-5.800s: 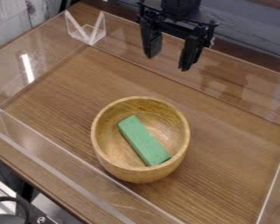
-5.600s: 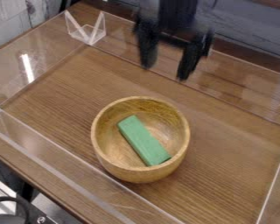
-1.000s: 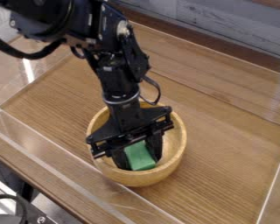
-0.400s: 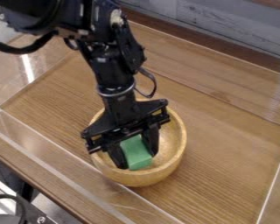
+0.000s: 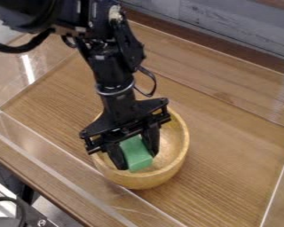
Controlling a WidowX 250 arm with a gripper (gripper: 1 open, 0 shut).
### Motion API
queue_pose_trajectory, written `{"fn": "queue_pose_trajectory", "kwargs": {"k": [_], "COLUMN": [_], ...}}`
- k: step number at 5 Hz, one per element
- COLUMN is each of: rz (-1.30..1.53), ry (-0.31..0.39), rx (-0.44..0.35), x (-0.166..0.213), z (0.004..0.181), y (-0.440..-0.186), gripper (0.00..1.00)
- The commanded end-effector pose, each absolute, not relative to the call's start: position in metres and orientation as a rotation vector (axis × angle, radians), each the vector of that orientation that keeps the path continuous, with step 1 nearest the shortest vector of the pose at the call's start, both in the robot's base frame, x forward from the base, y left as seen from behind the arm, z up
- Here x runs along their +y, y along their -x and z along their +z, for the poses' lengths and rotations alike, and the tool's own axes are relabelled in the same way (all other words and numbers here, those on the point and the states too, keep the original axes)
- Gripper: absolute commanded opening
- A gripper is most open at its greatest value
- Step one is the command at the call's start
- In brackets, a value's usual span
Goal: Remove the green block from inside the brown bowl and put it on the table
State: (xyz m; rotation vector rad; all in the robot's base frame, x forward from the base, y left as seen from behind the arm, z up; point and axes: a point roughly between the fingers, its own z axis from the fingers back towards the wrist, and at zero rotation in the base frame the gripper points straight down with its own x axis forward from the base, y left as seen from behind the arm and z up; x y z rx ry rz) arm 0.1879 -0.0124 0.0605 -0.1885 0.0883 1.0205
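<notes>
Gripper (image 5: 124, 152) pinched on green block (image 5: 136, 154) inside bowl (image 5: 169, 168), lower centre (probably light, rigid; best held across narrow sides).

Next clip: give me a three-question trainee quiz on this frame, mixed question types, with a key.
1. True or false: the green block is lying on the table outside the brown bowl.
2. Multiple choice: where is the gripper? A) high above the far wall, B) lowered into the bowl with a finger on each side of the block, C) resting on the tabletop beside the bowl.
3. Fill in: the gripper points mostly ____.

Key: 1 false, the block is inside the bowl. 2 B. 3 downward.
</notes>
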Motion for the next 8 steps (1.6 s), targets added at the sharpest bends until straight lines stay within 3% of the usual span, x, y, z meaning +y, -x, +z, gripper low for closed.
{"fn": "queue_pose_trajectory", "kwargs": {"k": [1,8], "rz": [1.028,1.051], "ry": [0.218,0.249], "rx": [0.030,0.017], "x": [-0.009,-0.002], "z": [0.075,0.085], "y": [-0.200,-0.203], "gripper": [0.00,0.00]}}
